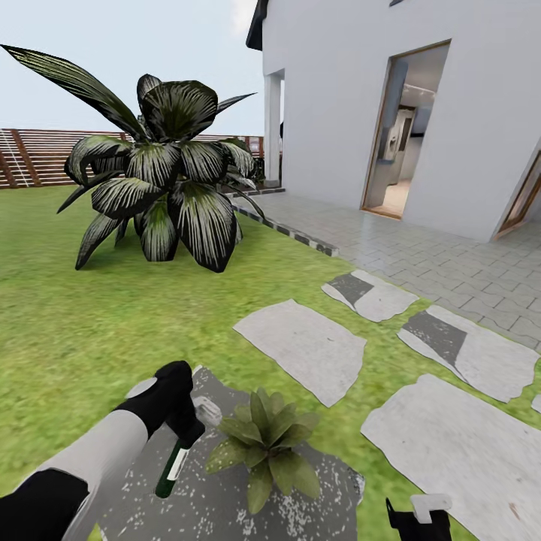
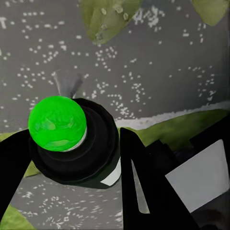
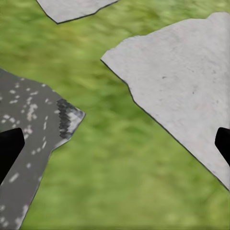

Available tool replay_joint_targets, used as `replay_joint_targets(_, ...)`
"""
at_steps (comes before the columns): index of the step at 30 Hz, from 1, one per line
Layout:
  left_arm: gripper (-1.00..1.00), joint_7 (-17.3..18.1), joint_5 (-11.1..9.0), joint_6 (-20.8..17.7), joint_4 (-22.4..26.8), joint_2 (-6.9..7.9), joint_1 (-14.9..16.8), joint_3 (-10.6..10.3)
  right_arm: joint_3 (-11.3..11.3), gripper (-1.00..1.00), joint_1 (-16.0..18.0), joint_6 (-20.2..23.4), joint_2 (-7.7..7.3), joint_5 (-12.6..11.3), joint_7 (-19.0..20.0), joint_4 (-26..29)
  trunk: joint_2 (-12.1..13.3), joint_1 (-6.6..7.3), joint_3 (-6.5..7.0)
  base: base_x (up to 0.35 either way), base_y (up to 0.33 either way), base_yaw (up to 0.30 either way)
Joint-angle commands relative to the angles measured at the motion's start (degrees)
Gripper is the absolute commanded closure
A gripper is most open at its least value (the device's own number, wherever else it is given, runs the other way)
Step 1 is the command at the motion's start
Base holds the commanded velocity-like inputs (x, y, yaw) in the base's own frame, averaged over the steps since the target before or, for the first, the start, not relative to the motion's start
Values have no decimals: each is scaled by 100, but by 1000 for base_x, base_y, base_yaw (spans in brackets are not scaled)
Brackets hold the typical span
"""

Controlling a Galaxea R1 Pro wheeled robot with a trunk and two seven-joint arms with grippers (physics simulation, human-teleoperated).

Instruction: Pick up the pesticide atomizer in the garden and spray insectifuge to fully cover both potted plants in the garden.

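Observation:
My left gripper (image 1: 186,425) is shut on the pesticide atomizer (image 1: 172,467), a slim dark bottle with a pale label that hangs tilted below the fingers. The left wrist view looks onto the atomizer (image 2: 72,143) from its bright green top, with the black fingers (image 2: 143,187) on either side of it. Just right of the bottle, one of the potted plants (image 1: 264,443), a low rosette of pointed green leaves, sits on a grey speckled slab (image 1: 225,503). Its leaves (image 2: 108,17) lie beside the bottle. My right gripper (image 1: 421,515) hangs low at the right, open and empty (image 3: 115,146) over grass.
A big dark striped-leaf shrub (image 1: 165,180) stands on the lawn ahead to the left. Pale stepping stones (image 1: 300,346) cross the grass towards a paved terrace (image 1: 451,248) and a white house with an open doorway (image 1: 406,135). A slatted fence (image 1: 37,154) closes the far side.

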State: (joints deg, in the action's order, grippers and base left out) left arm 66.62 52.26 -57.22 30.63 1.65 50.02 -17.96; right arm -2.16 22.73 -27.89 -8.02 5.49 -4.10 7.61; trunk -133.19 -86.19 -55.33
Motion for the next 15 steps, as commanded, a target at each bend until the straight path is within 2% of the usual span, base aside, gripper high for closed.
replay_joint_targets(1,100,53,55,-22,12,-11,-4,-34,-21,-100,3,-14,2,58,-30,-5,-2,1,-6,0,0,0)
replay_joint_targets(7,100,44,56,-17,-3,17,-73,-50,-21,-100,4,-14,2,40,-30,4,-2,1,-4,0,0,-18)
replay_joint_targets(15,100,41,56,-17,-16,71,-88,-55,-21,-100,3,-14,2,32,-30,4,-2,1,21,0,0,-239)
